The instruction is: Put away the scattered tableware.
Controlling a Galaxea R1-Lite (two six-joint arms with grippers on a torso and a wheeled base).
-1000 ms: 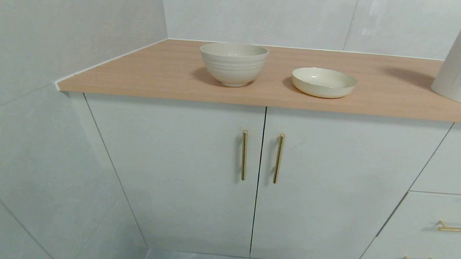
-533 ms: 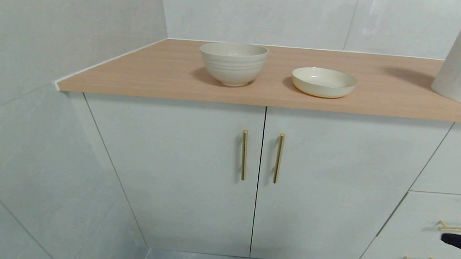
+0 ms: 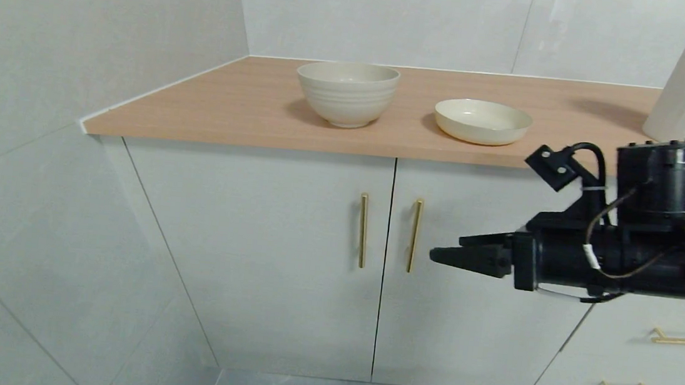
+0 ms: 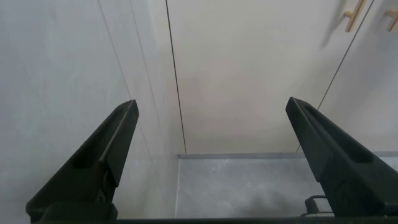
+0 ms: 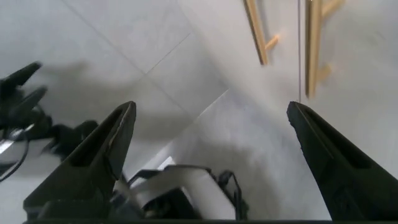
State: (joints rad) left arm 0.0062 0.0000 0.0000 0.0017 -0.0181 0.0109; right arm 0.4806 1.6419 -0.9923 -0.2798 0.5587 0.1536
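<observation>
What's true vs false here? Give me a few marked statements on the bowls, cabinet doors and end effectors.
1. The deep bowl and shallow dish sit on the countertop. True.
2. The cabinet doors are open. False: both are shut.
3. The right end effector is level with the door handles. True.
4. The right end effector holds the shallow dish. False: it is open and empty, below the countertop.
5. The left end effector is shut. False: its fingers are wide apart.
</observation>
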